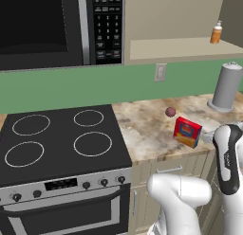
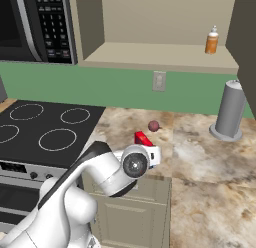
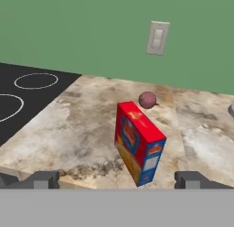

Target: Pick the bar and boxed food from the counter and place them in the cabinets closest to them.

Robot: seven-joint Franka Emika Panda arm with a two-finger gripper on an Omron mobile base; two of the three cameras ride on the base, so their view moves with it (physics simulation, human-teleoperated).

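Hand view: gripper (image 3: 116,179) low over counter (image 3: 82,130) edge, fingers (image 3: 43,179) wide apart, holding nothing.
Boxed food: boxed food (image 3: 138,143) upright on counter, btwn fingers & just ahead, not touching either.
Ball: dark-red ball (image 3: 147,99) beyond box, farther from fingers.
Stovetop: stovetop (image 3: 27,95) off to left-finger side.
Cabinets: cabinets (image 2: 155,27) open above, orange bottle (image 2: 212,41) on shelf.

Evenly bright, flat rendered light; source unclear. No visible shadow beside boxed food (image 3: 138,146) on counter (image 3: 82,130). Sharp throughout, no glare, perhaps slight pixelation.
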